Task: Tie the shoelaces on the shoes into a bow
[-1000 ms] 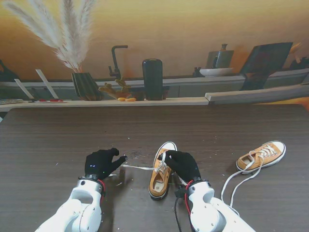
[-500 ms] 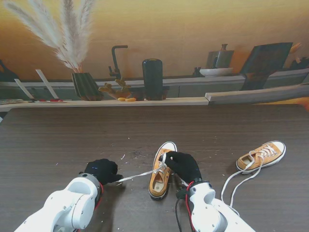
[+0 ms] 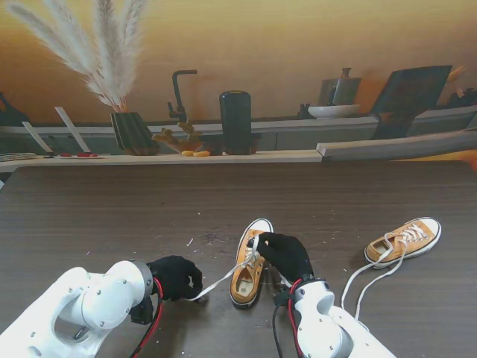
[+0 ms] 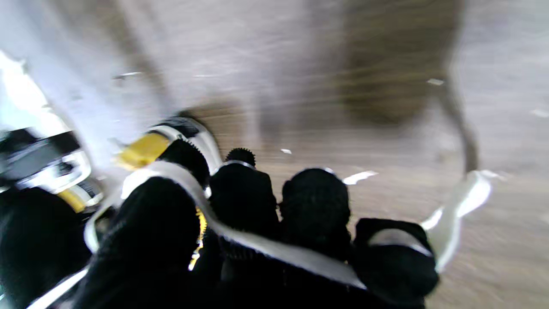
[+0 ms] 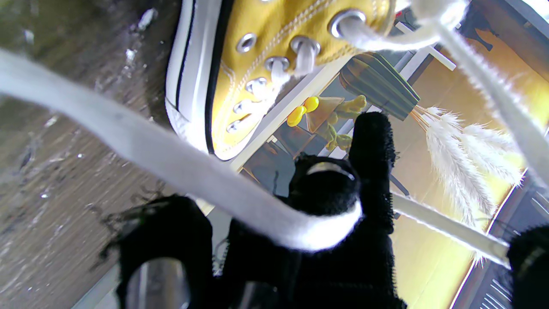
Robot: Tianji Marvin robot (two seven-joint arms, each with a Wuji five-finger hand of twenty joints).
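1. The worktop is dark wood-grain laminate, flecked with small pale crumbs near the frame's middle.
2. The shoe, a mustard canvas low-top with a white rubber toe cap and sole and metal eyelets, lies lower centre of the stand view, toe pointing away.
3. Its lace is flat, white and woven, slightly fuzzy; it runs taut from the eyelets down-left to the left hand.
4. A second shoe of the same make lies at the right, its laces trailing loose toward the lower edge.
5. The left hand, in a black knit glove, sits lower left of centre with its white arm bent across the corner; the left wrist view, blurred, shows the lace draped across curled fingers, which are closed on it.
6. The right hand, also gloved, rests over the shoe's right side; in its wrist view the lace loops round one raised finger, with another strand passing beside it.
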